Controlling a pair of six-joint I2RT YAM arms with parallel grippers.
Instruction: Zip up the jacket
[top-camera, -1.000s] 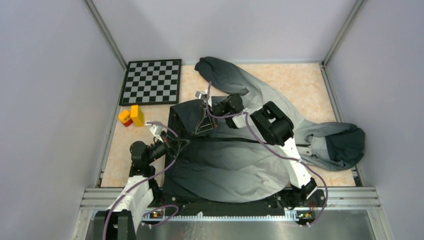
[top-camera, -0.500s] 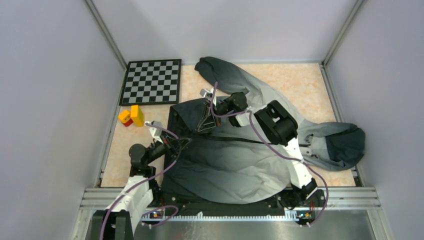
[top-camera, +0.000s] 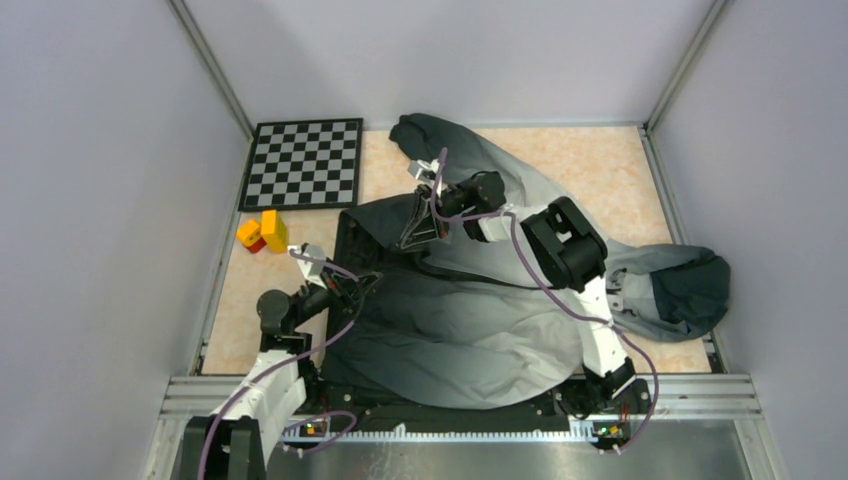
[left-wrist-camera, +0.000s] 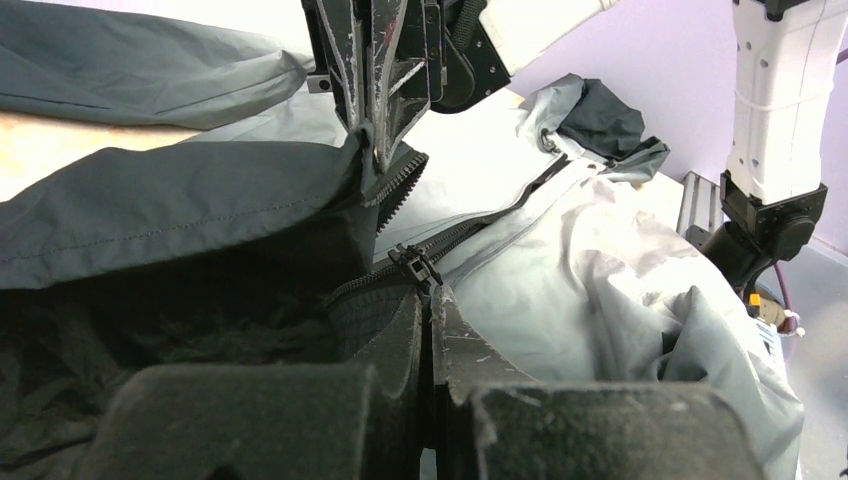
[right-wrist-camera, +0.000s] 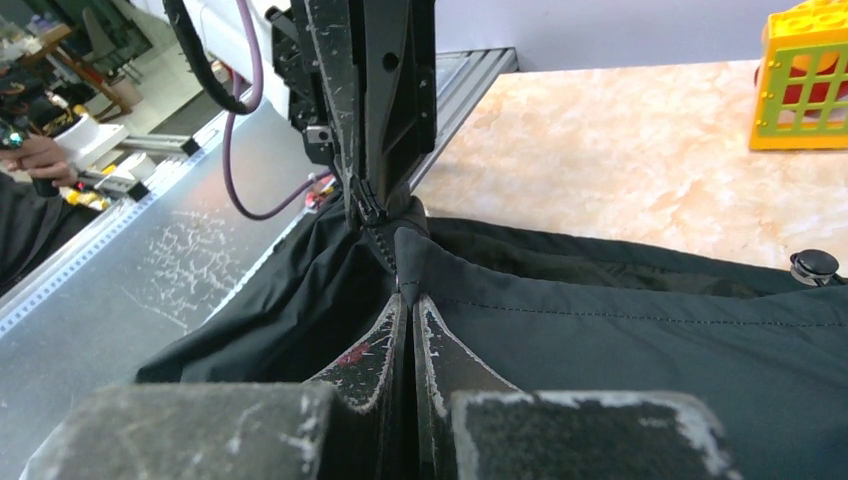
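The jacket (top-camera: 480, 320) lies spread over the table, with its dark hem at the left and its dark hood (top-camera: 695, 290) at the right. Its dark zipper (top-camera: 470, 282) runs across the middle. My left gripper (top-camera: 362, 284) is shut on the zipper pull (left-wrist-camera: 413, 264) at the hem end; its tips show in the left wrist view (left-wrist-camera: 431, 296). My right gripper (top-camera: 418, 232) is shut on the dark hem edge beside the zipper teeth and holds it raised. Its tips pinch a fabric fold in the right wrist view (right-wrist-camera: 408, 298).
A chessboard (top-camera: 305, 162) lies at the far left corner. Yellow and red blocks (top-camera: 262, 232) stand left of the jacket and also show in the right wrist view (right-wrist-camera: 805, 75). Grey walls enclose the table. A metal rail (top-camera: 460, 385) runs along the near edge.
My right gripper has moved farther away and slightly right, pulling the dark hem edge up and taut. My left gripper stays shut on the zipper pull with little shift.
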